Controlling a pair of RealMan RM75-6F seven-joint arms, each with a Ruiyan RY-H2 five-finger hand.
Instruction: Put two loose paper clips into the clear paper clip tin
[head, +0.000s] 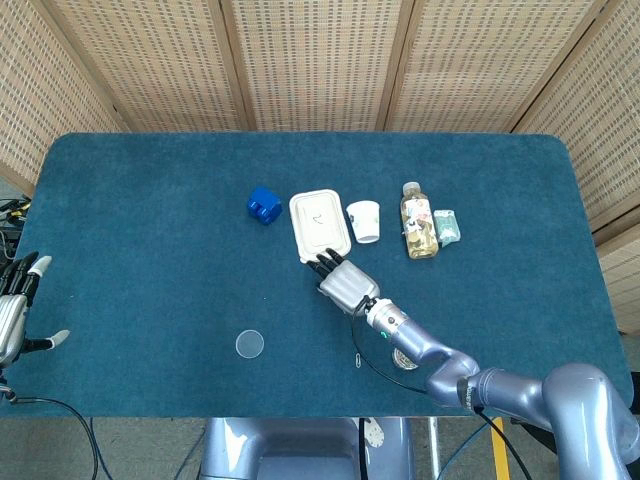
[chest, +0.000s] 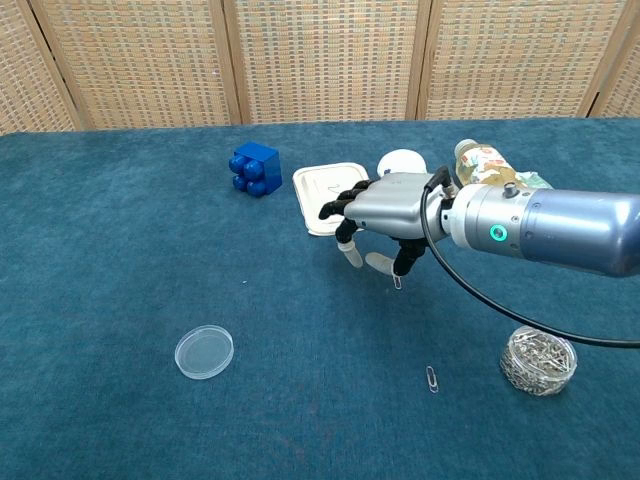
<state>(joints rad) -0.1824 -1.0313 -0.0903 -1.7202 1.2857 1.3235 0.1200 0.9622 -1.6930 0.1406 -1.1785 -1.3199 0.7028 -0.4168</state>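
Observation:
The clear tin (chest: 538, 359), heaped with paper clips, stands at the front right with its lid off. One loose clip (chest: 397, 281) lies just below the fingertips of my right hand (chest: 378, 212), which hovers over it with fingers half closed and nothing held. In the head view that hand (head: 341, 283) covers this clip. A second loose clip (chest: 431, 379) (head: 357, 360) lies nearer the front edge, left of the tin. My left hand (head: 12, 312) stays off the table's left edge, fingers apart and empty.
The tin's round clear lid (chest: 204, 352) lies at the front left. Behind my right hand are a white tray (chest: 322, 186), a blue block (chest: 254, 168), a tipped paper cup (chest: 400, 160), a bottle (head: 418, 220) and a small packet (head: 447, 227).

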